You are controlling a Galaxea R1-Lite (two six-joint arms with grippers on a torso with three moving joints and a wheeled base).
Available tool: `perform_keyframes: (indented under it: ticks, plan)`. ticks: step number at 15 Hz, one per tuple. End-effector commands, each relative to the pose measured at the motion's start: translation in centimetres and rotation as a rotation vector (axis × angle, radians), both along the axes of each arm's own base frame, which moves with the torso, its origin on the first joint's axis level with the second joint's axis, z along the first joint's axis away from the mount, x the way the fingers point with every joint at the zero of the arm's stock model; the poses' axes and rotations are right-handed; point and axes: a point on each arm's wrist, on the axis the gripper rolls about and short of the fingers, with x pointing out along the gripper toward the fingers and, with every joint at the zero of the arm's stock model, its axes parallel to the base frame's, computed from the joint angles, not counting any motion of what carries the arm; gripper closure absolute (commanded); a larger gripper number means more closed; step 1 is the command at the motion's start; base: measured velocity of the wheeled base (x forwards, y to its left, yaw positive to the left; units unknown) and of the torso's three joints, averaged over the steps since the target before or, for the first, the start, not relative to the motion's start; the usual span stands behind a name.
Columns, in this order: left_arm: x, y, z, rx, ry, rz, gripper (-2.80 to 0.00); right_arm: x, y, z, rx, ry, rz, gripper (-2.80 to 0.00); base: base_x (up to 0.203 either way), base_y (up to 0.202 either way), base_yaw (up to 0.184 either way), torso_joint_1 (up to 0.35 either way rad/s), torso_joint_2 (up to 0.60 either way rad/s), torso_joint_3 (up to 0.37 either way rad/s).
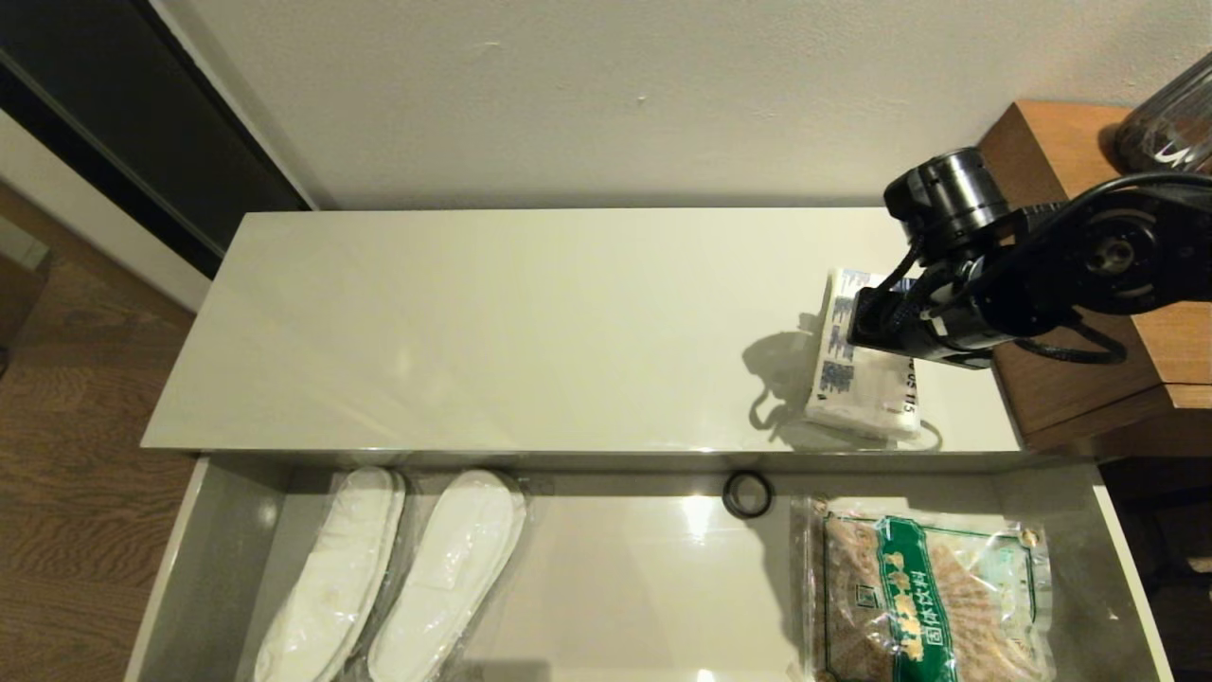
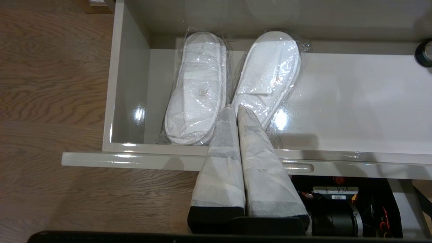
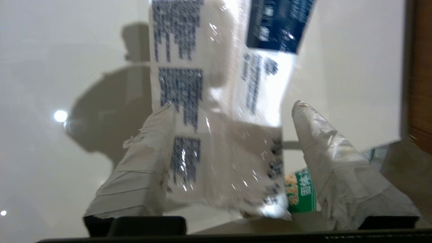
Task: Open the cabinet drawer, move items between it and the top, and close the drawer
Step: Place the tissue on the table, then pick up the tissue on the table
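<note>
**White packet lies on the top, between my open right fingers**

Head view: the right gripper (image 1: 866, 327) hangs over the white packet (image 1: 857, 388) at the right end of the top (image 1: 492, 332).

Left wrist view: the left gripper (image 2: 235, 111), fingers pressed together, waits over the cabinet drawer (image 2: 337, 101).

Right wrist view: the fingers (image 3: 317, 135) stand wide apart, the packet's long axis running away from me

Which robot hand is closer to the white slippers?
Left. The left gripper hovers, shut, in front of the white slippers in the drawer; the right gripper is far off, open around the white packet.
</note>
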Motion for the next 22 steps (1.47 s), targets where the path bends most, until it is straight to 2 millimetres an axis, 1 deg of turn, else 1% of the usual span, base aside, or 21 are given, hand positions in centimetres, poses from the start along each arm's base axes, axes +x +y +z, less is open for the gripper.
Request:
perform_keyframes:
  ticks: [1, 2, 3, 7, 10, 13, 15, 18, 21, 22]
  plan:
    - [0.0, 0.0, 0.0, 0.001, 0.001, 0.0, 0.0, -2.4, -0.7, 2.0, 0.016, -0.036, 0.006, -2.8, 0.0, 0.0, 0.0, 0.0, 0.0, 0.0]
    - [0.0, 0.0, 0.0, 0.0, 0.001, -0.001, 0.0, -3.6, -0.9, 2.4, 0.016, -0.031, 0.014, -2.8, 0.0, 0.0, 0.0, 0.0, 0.0, 0.0]
    - [0.0, 0.0, 0.0, 0.0, 0.001, -0.002, 0.0, -5.1, -1.3, 3.1, 0.018, -0.035, 0.022, -2.8, 0.0, 0.0, 0.0, 0.0, 0.0, 0.0]
    - [0.0, 0.0, 0.0, 0.001, 0.001, 0.001, 0.0, -13.3, -3.6, 4.8, 0.02, -0.03, 0.064, -2.8, 0.0, 0.0, 0.0, 0.0, 0.0, 0.0]
    - [0.0, 0.0, 0.0, 0.0, 0.001, -0.002, 0.0, -19.0, -6.3, 5.1, 0.024, 0.029, 0.041, -2.8, 0.0, 0.0, 0.0, 0.0, 0.0, 0.0]
    - [0.0, 0.0, 0.0, 0.0, 0.001, 0.001, 0.0, -23.6, -9.2, 5.6, 0.049, 0.044, -0.04, -2.8, 0.0, 0.0, 0.0, 0.0, 0.0, 0.0]
    - [0.0, 0.0, 0.0, 0.001, 0.001, 0.0, 0.0, -26.5, -10.5, 5.8, 0.059, 0.062, -0.057, -2.8, 0.0, 0.0, 0.0, 0.0, 0.0, 0.0]
    - [0.0, 0.0, 0.0, 0.001, 0.001, 0.001, 0.0, -29.7, -11.6, 5.7, 0.081, 0.073, -0.057, -2.8, 0.0, 0.0, 0.0, 0.0, 0.0, 0.0]
    - [0.0, 0.0, 0.0, 0.001, 0.001, 0.0, 0.0, -31.4, -12.0, 5.2, 0.125, 0.085, -0.035, -2.8, 0.0, 0.0, 0.0, 0.0, 0.0, 0.0]
    - [0.0, 0.0, 0.0, 0.001, 0.001, 0.0, 0.0, -31.6, -12.1, 4.9, 0.137, 0.1, -0.029, -2.8, 0.0, 0.0, 0.0, 0.0, 0.0, 0.0]
